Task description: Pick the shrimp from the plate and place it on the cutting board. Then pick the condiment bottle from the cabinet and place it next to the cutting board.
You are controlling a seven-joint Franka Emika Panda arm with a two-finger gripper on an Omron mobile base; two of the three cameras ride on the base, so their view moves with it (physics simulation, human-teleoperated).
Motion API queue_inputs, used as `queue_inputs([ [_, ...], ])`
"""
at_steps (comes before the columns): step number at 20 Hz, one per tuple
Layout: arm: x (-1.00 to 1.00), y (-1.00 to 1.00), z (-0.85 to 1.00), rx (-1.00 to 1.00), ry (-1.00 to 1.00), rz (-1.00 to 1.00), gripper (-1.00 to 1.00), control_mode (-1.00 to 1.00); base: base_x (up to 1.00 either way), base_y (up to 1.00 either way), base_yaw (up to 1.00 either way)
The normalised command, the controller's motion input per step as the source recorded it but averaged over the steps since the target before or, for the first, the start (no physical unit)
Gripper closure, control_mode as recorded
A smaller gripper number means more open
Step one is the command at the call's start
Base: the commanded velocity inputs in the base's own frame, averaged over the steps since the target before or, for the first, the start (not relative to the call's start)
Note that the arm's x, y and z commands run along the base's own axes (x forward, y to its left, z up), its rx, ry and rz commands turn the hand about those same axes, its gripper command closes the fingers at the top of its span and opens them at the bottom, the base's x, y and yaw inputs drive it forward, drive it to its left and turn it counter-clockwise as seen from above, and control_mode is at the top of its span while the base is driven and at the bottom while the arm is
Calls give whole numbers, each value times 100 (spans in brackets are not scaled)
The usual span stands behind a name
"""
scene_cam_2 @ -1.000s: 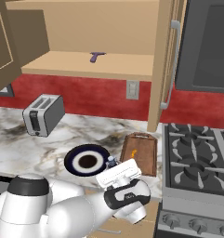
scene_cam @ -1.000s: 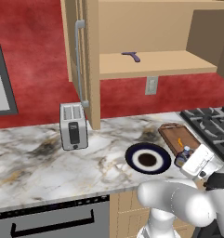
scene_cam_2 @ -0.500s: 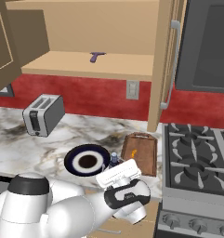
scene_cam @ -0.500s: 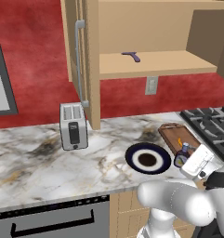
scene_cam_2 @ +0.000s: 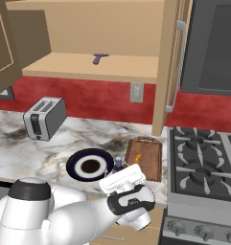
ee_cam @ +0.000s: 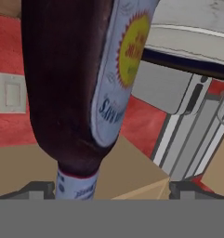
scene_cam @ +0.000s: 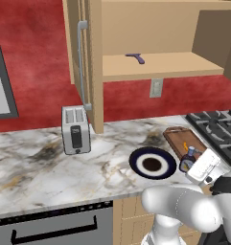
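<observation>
I see the condiment bottle (scene_cam: 188, 160) standing upright on the counter (scene_cam: 50, 167), in the gap between the plate (scene_cam: 152, 163) and the near end of the cutting board (scene_cam: 184, 142), just beside both. The shrimp (scene_cam: 185, 146) already lies on the board as a small orange sliver, so I judge the first half of the task done and the second at its last step.

In the hand view the bottle (ee_cam: 81, 88) sits right in front of the lens, its long axis running up the frame, which the rolled camera shows with the cap end low. The 2 dark fingertips (ee_cam: 36, 189) stand far apart at the bottom corners, clear of the glass on either side, so I read the tool (ee_cam: 111, 190) as released and holding nothing.

The bottle lies straight ahead of the tool, still between the spread fingers. My judgement is that the next move is a straight pull back along the tool's own line, with no sideways drift, or a finger could tip the bottle toward the plate.
</observation>
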Motion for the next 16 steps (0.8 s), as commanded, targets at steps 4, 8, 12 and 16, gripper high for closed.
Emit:
queue_inputs([
  [4, -3, 0, 0, 0, -1, 0, -100, -100, 0, 0, 0],
  [8, -1, 0, 0, 0, -1, 0, -100, -100, 0, 0, 0],
  [12, 0, -2, 0, 0, -2, 0, -100, -100, 0, 0, 0],
  [16, 0, -12, 0, 0, -3, 0, -100, -100, 0, 0, 0],
])
